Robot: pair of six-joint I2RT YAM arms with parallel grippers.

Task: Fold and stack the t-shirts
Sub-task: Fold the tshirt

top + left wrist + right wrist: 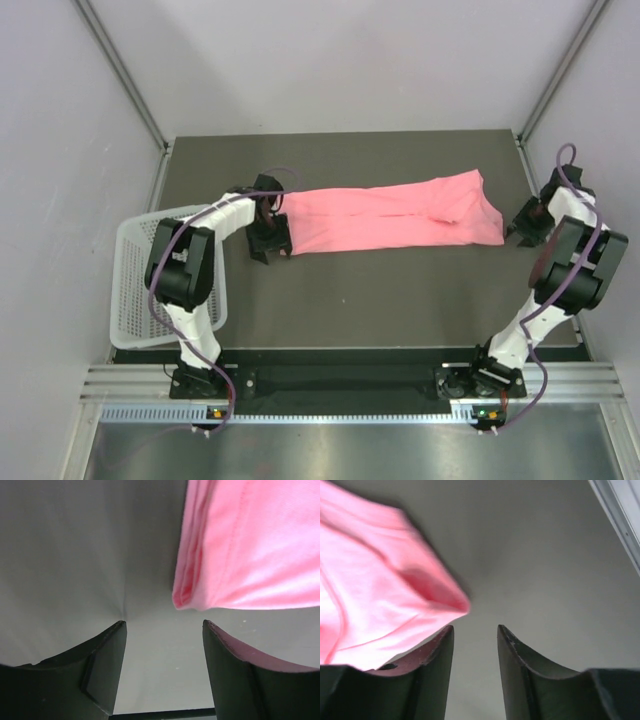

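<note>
We see left gripper (165, 625) and right gripper (476, 627) parted, holding nothing, just beside opposite ends of the salmon-pink soft-fabric t-shirt (400, 215); dark table (380, 300) shows nearside.

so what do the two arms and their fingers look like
Both the left arm and right arm have white links with bulky black joint housings, and a purple cable loops along each. The fingers are matte black, broad at the root and curving to narrow tips.
</note>
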